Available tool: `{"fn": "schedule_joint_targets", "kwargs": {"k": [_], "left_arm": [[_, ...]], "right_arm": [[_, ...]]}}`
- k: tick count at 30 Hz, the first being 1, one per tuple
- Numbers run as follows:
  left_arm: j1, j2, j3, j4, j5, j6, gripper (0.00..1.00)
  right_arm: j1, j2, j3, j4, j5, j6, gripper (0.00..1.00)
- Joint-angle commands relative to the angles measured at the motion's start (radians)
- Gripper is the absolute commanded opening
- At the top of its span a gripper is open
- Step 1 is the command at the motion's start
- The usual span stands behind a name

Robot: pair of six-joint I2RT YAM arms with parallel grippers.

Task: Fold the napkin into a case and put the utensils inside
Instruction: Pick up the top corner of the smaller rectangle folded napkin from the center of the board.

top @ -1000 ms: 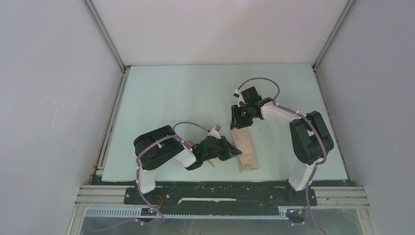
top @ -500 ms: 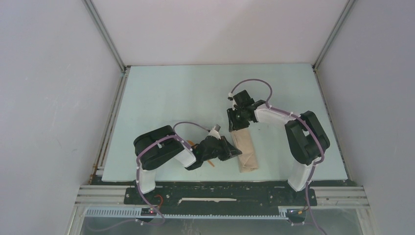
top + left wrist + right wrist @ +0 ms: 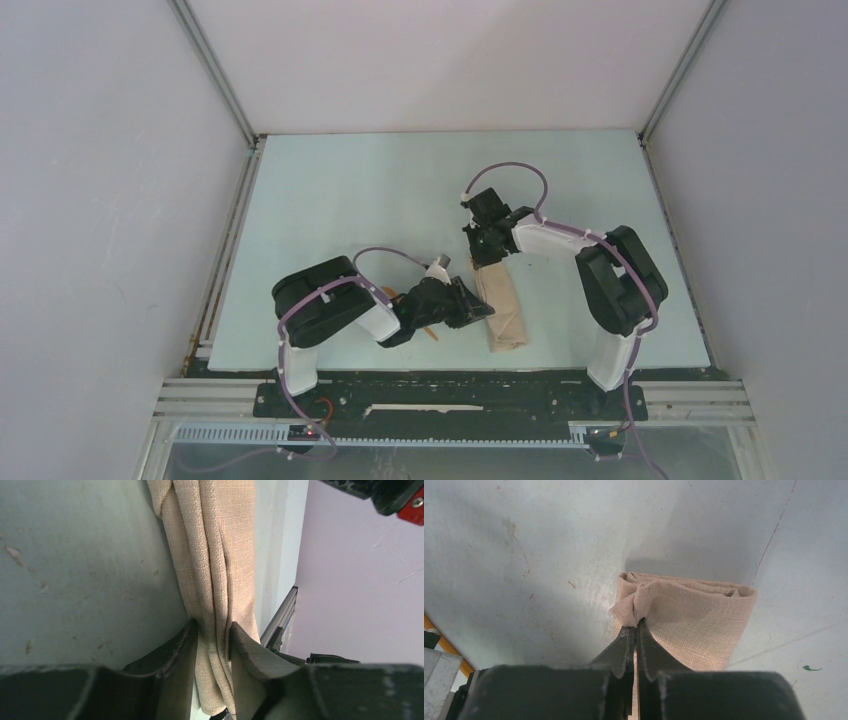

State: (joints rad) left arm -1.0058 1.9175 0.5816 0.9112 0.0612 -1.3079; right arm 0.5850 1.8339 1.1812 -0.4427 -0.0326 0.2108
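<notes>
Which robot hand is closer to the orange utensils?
Left. Its fingers pinch the side of the case, with the utensils right beside that arm. The right fingers pinch the far end, farther from them.

A pale green table point(image 3: 350, 190) sits in the middle of the top view. Plain white walls point(image 3: 100, 200) stand at the left, right and back. Silver rails point(image 3: 217, 75) run up the back corners. A metal frame point(image 3: 700, 395) lies along the bottom.

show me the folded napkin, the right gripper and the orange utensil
folded napkin point(image 3: 505, 318), top external view, middle of the cloth strip
right gripper point(image 3: 634, 629), right wrist view, between its fingertips, pinching the napkin's corner
orange utensil point(image 3: 431, 333), top external view, its exposed near end
</notes>
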Motion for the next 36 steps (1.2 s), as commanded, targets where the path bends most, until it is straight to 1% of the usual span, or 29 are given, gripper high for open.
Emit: {"fn": "schedule_joint_targets", "kwargs": {"k": [1, 3, 5, 9, 11, 13, 14, 15, 16, 18, 19, 20, 22, 24, 27, 28, 29, 30, 31, 33, 34, 36], "left_arm": [[0.009, -0.079, -0.016, -0.021, -0.045, 0.098, 0.43], [0.014, -0.128, -0.039, -0.039, -0.058, 0.142, 0.52], [0.019, -0.19, -0.07, -0.063, -0.103, 0.191, 0.57], [0.052, -0.345, -0.132, -0.154, -0.165, 0.269, 0.61], [0.078, -0.395, -0.135, -0.206, -0.177, 0.306, 0.62], [0.097, -0.417, -0.095, -0.29, -0.168, 0.356, 0.63], [0.101, -0.418, -0.06, -0.336, -0.164, 0.389, 0.64], [0.101, -0.413, -0.016, -0.415, -0.164, 0.431, 0.7], [0.102, -0.398, 0.035, -0.484, -0.165, 0.469, 0.71], [0.102, -0.358, 0.136, -0.594, -0.179, 0.555, 0.71], [0.101, -0.337, 0.179, -0.607, -0.179, 0.587, 0.71], [0.102, -0.315, 0.212, -0.626, -0.177, 0.618, 0.67], [0.101, -0.272, 0.272, -0.655, -0.155, 0.693, 0.51], [0.102, -0.229, 0.313, -0.66, -0.142, 0.741, 0.44], [0.101, -0.166, 0.38, -0.695, -0.127, 0.794, 0.3], [0.101, -0.159, 0.385, -0.695, -0.126, 0.796, 0.26], [0.102, -0.163, 0.377, -0.683, -0.125, 0.796, 0.26], [0.101, -0.173, 0.355, -0.653, -0.12, 0.792, 0.27], [0.102, -0.189, 0.323, -0.599, -0.103, 0.789, 0.31], [0.102, -0.229, 0.247, -0.488, -0.085, 0.778, 0.51], [0.101, -0.243, 0.222, -0.442, -0.085, 0.777, 0.58], [0.102, -0.251, 0.208, -0.439, -0.1, 0.781, 0.62]], "right_arm": [[0.002, -0.061, 0.031, -0.006, 0.001, 0.014, 0.0], [-0.011, -0.072, 0.03, -0.013, -0.04, 0.028, 0.0], [-0.031, -0.088, 0.025, -0.013, -0.093, 0.045, 0.0], [-0.086, -0.134, 0.0, -0.003, -0.21, 0.106, 0.0], [-0.105, -0.153, -0.021, 0.006, -0.267, 0.132, 0.0], [-0.123, -0.169, -0.045, 0.018, -0.295, 0.153, 0.0], [-0.132, -0.174, -0.057, 0.026, -0.313, 0.162, 0.0], [-0.144, -0.178, -0.069, 0.038, -0.339, 0.172, 0.0], [-0.15, -0.181, -0.08, 0.049, -0.355, 0.181, 0.0], [-0.169, -0.183, -0.097, 0.063, -0.378, 0.198, 0.0], [-0.176, -0.185, -0.104, 0.067, -0.386, 0.208, 0.0], [-0.183, -0.189, -0.11, 0.076, -0.398, 0.222, 0.0], [-0.195, -0.2, -0.131, 0.096, -0.418, 0.241, 0.0], [-0.206, -0.211, -0.144, 0.104, -0.432, 0.256, 0.0], [-0.225, -0.225, -0.153, 0.113, -0.454, 0.278, 0.0], [-0.229, -0.228, -0.155, 0.113, -0.46, 0.283, 0.0], [-0.235, -0.234, -0.155, 0.11, -0.457, 0.287, 0.0], [-0.241, -0.238, -0.157, 0.106, -0.452, 0.291, 0.0], [-0.248, -0.242, -0.163, 0.107, -0.455, 0.294, 0.0], [-0.26, -0.252, -0.173, 0.12, -0.476, 0.303, 0.0], [-0.267, -0.254, -0.175, 0.121, -0.483, 0.302, 0.0], [-0.269, -0.257, -0.174, 0.122, -0.485, 0.303, 0.0]]}}
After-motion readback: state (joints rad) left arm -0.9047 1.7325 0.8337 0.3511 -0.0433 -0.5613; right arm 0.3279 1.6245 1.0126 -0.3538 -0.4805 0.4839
